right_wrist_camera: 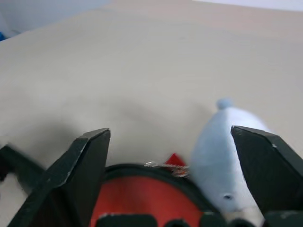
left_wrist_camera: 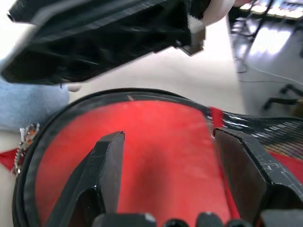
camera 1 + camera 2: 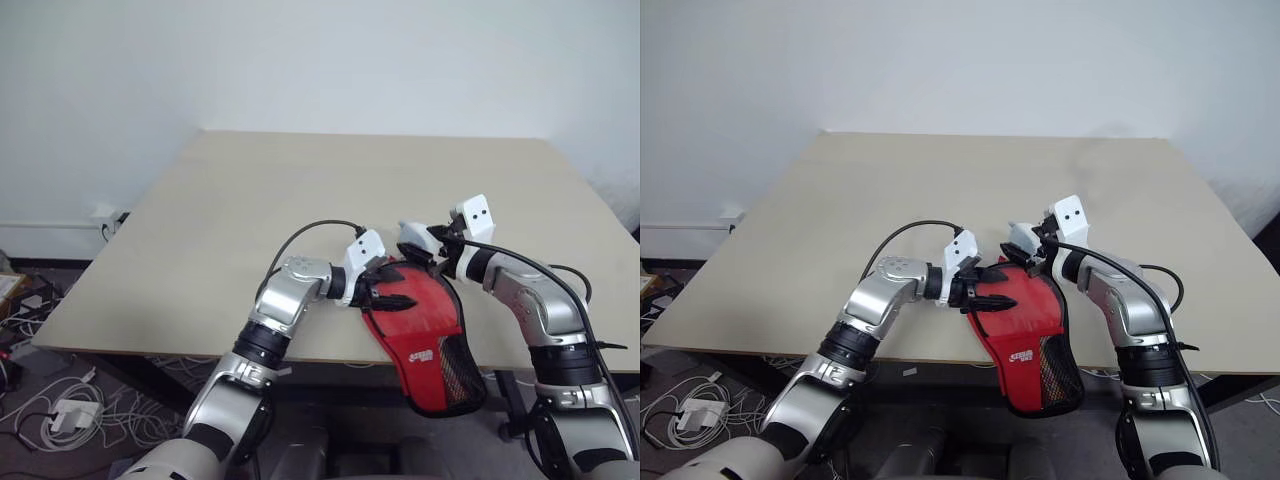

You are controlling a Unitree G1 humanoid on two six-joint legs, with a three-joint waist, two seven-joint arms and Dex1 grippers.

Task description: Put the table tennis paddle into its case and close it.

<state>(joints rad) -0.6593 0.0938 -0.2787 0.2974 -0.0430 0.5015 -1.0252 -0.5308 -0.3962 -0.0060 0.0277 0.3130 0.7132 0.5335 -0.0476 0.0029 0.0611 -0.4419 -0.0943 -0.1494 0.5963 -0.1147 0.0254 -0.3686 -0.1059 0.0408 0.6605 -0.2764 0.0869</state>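
Case (image 3: 425, 335) overhanging the desk's (image 3: 300, 190) near edge, left pincer (image 3: 385, 290) over it, plush toy (image 1: 227, 156) just behind

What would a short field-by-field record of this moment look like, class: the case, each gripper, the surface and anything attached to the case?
Case: red case with black edging, overhanging the table's near edge, mesh end hanging down
Left gripper: left gripper part open over the case's red face
Right gripper: right gripper open, just above the case's round end
Attachment: pale blue charm on a small chain
Surface: beige table
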